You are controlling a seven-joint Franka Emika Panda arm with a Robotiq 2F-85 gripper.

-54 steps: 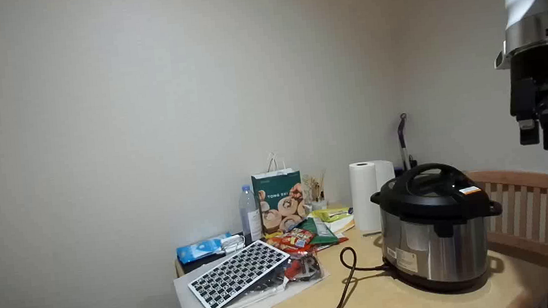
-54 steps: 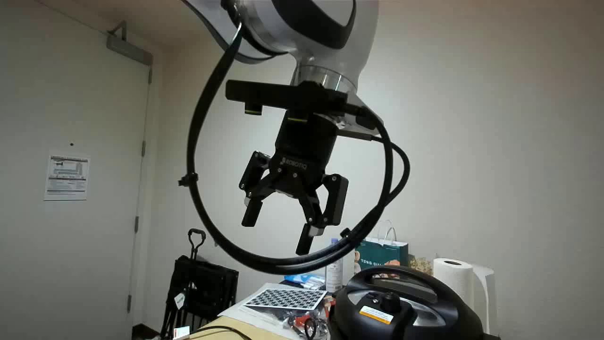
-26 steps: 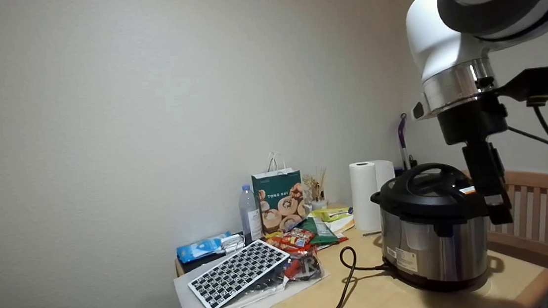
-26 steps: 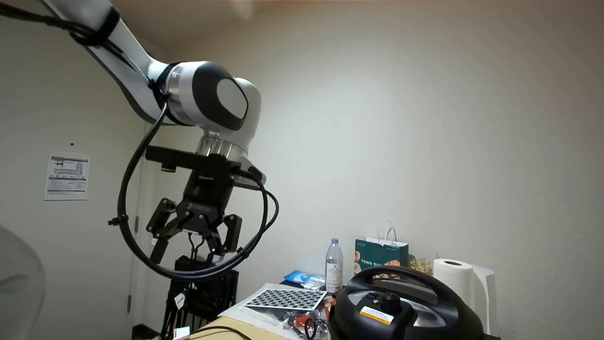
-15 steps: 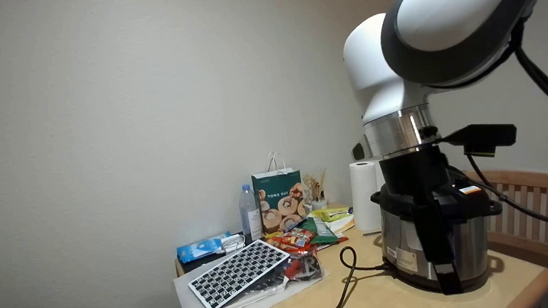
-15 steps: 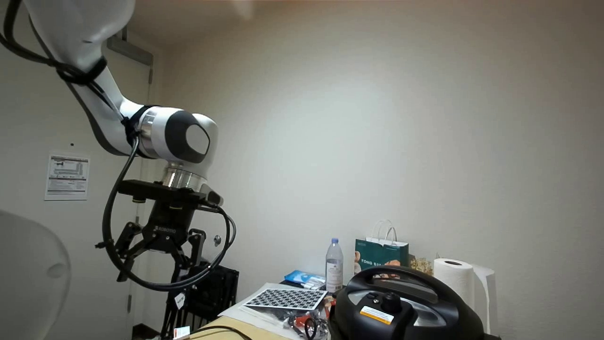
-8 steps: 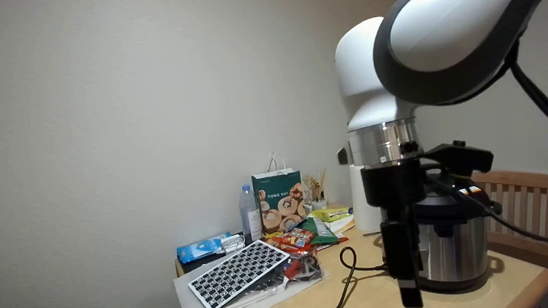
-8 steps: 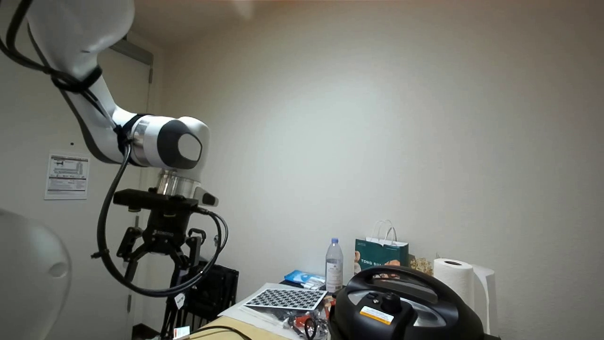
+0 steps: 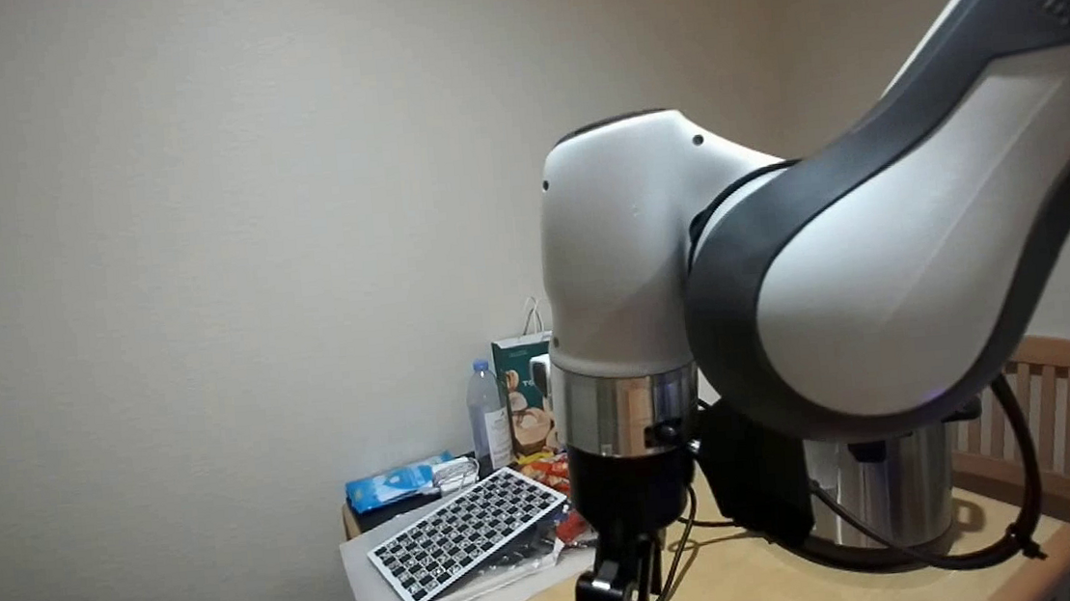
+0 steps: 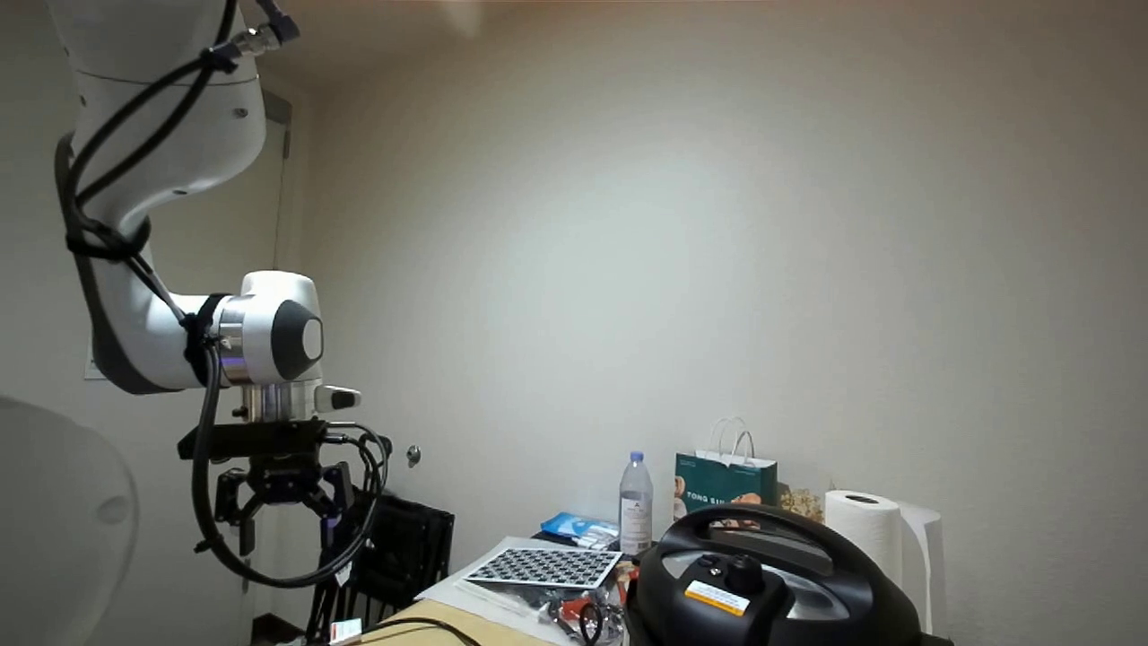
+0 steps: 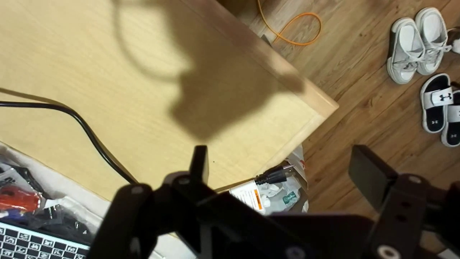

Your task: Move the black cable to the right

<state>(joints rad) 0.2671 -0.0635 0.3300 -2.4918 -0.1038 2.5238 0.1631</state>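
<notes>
Holding one gripper (image 11: pixel 283 162), with two fingers (image 11: pixel 369 177) spread, near one corner of the counter (image 11: pixel 151 118); counting one black cable (image 11: pixel 85 126) running over one edge, ending in one plug (image 11: pixel 275 176).

The black power cable (image 11: pixel 83 124) looked smooth and faintly glossy to us; the tabletop (image 11: pixel 136 104) was finely grained wood with a satin finish. We saw shiny metal on the pressure cooker (image 9: pixel 909 481) and dull plastic on its lid (image 10: pixel 762 597). The robot arm (image 9: pixel 891 279) was smooth with a soft sheen, its collar (image 9: pixel 615 416) polished metal, the gripper (image 11: pixel 280 156) mostly matt. We noted a clear plastic bottle (image 10: pixel 636 511) and a smooth paper bag (image 10: pixel 723 480).
</notes>
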